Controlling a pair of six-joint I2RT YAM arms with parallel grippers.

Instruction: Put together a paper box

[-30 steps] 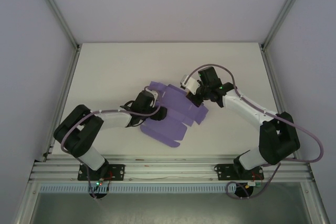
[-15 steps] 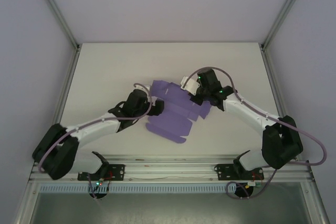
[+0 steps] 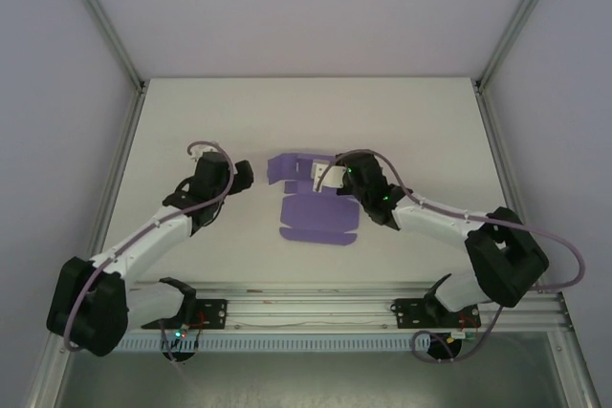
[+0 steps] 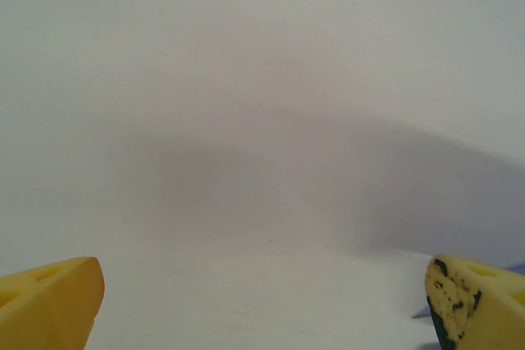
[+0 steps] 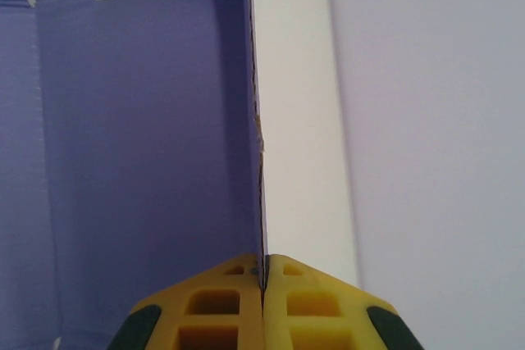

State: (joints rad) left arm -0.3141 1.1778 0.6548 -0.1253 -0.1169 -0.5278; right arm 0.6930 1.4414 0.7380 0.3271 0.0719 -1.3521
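Top external: the paper box (image 3: 314,220), a part-folded sheet, lies mid-table. At its one o'clock, the right gripper (image 3: 333,179) is clamped on a panel edge, probably to stand that wall up. At nine o'clock, the left gripper (image 3: 241,177) hangs apart from the sheet with its fingers spread.

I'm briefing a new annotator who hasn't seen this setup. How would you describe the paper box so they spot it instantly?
On the white table, look between the left arm and the right arm. There lies the paper box, a die-cut card sheet with several flaps, one edge pinched by the right end effector. It alone is lavender-purple against the white surface.
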